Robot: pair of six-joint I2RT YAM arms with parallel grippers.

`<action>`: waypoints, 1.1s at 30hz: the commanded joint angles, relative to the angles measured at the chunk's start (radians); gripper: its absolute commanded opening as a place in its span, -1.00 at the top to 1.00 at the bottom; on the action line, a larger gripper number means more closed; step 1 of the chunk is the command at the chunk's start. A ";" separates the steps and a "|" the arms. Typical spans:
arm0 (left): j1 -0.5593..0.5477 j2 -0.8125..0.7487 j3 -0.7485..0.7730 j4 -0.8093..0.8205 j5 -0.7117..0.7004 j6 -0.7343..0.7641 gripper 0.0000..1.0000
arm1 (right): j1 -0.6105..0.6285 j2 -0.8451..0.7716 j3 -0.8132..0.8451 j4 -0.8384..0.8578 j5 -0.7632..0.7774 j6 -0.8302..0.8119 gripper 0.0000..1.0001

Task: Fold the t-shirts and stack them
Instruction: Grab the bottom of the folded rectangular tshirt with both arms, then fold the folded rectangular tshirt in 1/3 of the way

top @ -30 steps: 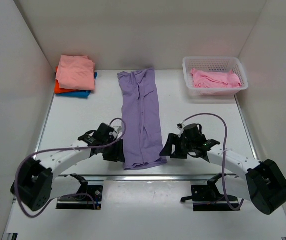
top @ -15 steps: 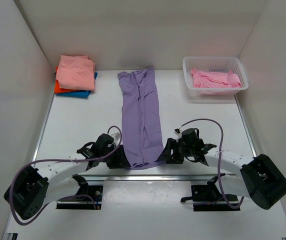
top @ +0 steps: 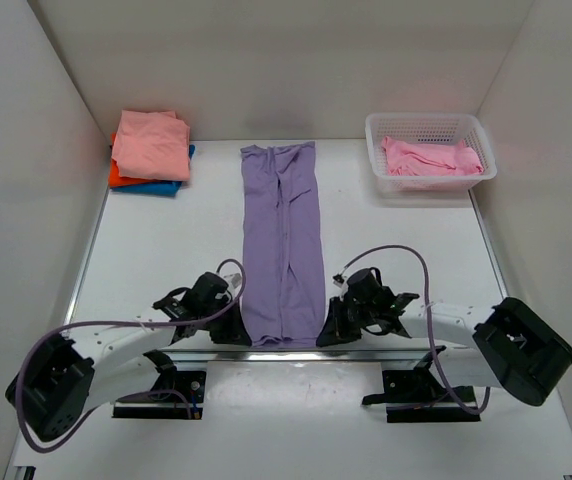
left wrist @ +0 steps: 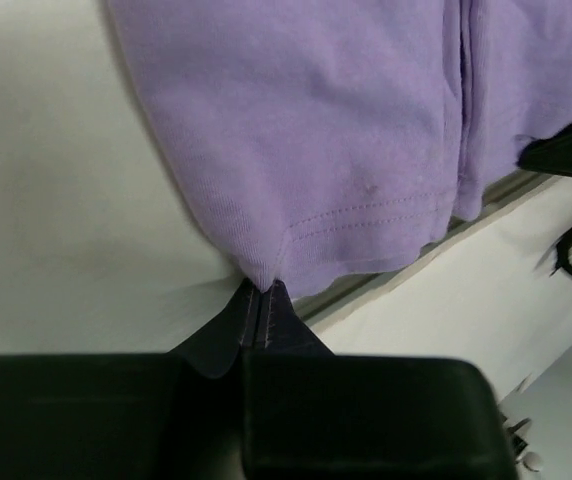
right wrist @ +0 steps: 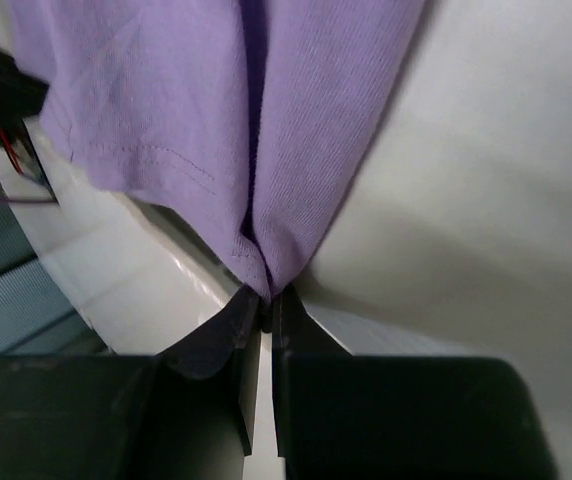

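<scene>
A lavender-purple t-shirt (top: 284,240) lies as a long folded strip down the middle of the table, its hem at the near edge. My left gripper (top: 243,332) is shut on the hem's near left corner, pinching the lavender-purple t-shirt (left wrist: 306,140) between its fingertips. My right gripper (top: 323,335) is shut on the near right corner, where the lavender-purple t-shirt (right wrist: 236,110) bunches into the jaws. A stack of folded t-shirts (top: 152,146), salmon-pink on top of orange-red and blue, sits at the back left. A pink t-shirt (top: 432,159) lies in the basket.
A white mesh basket (top: 427,128) stands at the back right. White walls close in the table on three sides. The table's near edge (top: 286,350) runs just below both grippers, with the arm bases beyond it.
Both grippers moved down to the near hem corners and shut on them. The purple shirt has been drawn straighter and a little towards the near edge.
</scene>
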 commanded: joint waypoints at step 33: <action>0.530 0.820 1.065 -0.058 0.071 0.272 0.01 | -0.495 0.722 1.263 -0.605 -0.086 -0.489 0.15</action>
